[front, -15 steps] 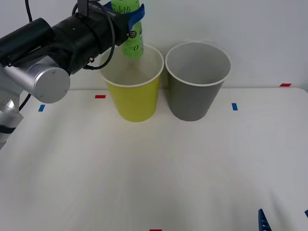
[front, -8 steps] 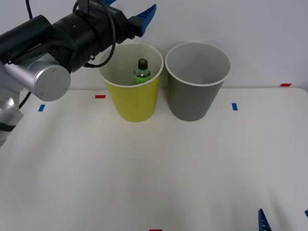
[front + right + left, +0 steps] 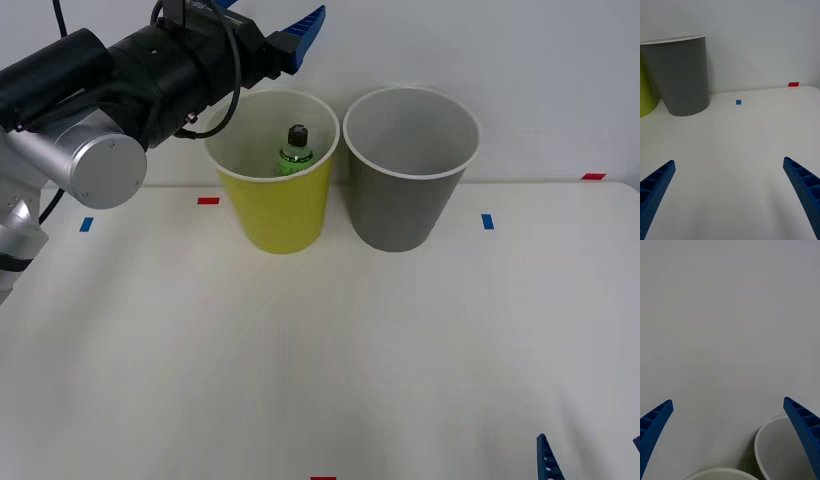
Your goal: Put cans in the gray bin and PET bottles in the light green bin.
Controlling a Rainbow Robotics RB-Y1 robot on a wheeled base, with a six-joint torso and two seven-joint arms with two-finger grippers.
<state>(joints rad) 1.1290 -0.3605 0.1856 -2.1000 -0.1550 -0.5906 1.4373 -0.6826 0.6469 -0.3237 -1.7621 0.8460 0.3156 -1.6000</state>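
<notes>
The light green bin [image 3: 275,205] stands at the back of the table, left of the gray bin [image 3: 408,190]. The PET bottle [image 3: 295,152], green with a black cap, stands upright inside the light green bin. My left gripper [image 3: 268,18] hovers open above that bin's back rim, nothing between its blue fingers [image 3: 655,427]. In the left wrist view the gray bin's rim [image 3: 769,427] and the green bin's rim [image 3: 720,471] show below. My right gripper [image 3: 730,187] is open low at the table's front right, with the gray bin [image 3: 679,75] ahead of it.
Small red and blue tape marks [image 3: 487,221] dot the white table [image 3: 330,360]. A pale wall rises right behind the bins.
One second ago my left gripper held the bottle above the light green bin. It has opened and the bottle has dropped into the bin, where it now stands.
</notes>
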